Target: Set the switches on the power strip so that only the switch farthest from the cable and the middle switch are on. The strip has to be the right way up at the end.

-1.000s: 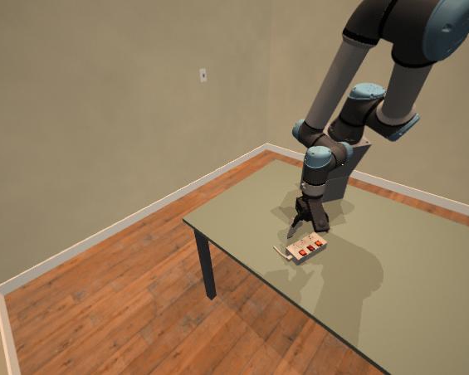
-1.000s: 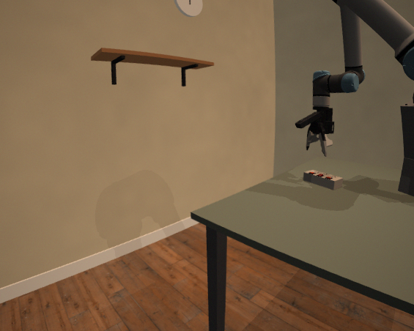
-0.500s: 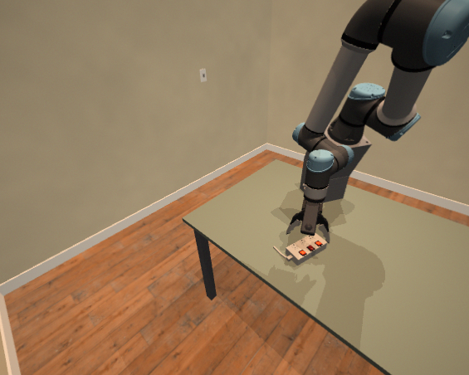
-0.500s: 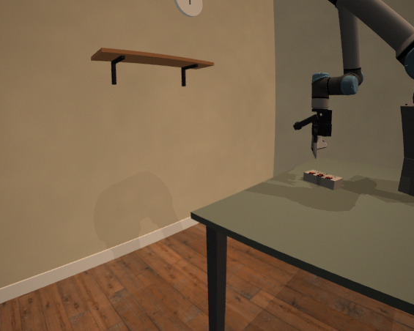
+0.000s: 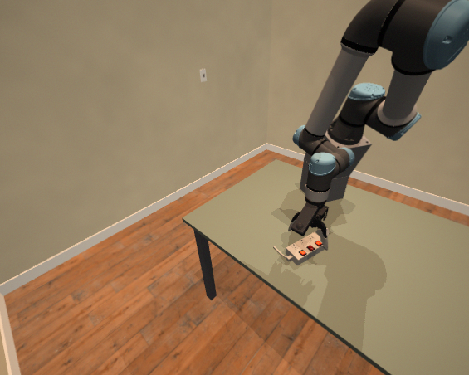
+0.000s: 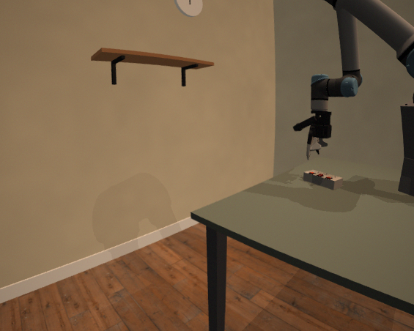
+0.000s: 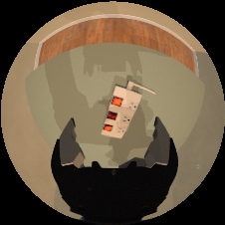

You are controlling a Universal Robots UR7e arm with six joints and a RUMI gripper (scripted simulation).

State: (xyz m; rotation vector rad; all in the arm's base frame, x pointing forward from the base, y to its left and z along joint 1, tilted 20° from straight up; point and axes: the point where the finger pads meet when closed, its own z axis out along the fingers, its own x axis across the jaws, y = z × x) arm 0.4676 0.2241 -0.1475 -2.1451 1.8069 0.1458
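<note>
The table (image 6: 286, 234) has a dark leg (image 6: 216, 278) at its near corner. Further in, the strip (image 5: 305, 247) lies flat on the table with its switch side up, its cable (image 5: 279, 250) pointing toward the table edge. It has three red switches (image 7: 112, 114); the middle one looks darker than the other two. The gripper (image 6: 314, 146) hangs above the strip without touching it, jaws wide open and holding nothing. Behind stands the arm's pedestal (image 6: 412, 146). On the wall is a shelf (image 6: 151, 58).

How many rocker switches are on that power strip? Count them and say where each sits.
3, in a row along the power strip: one nearest the cable, one in the middle, one at the far end. None seem hidden.
</note>
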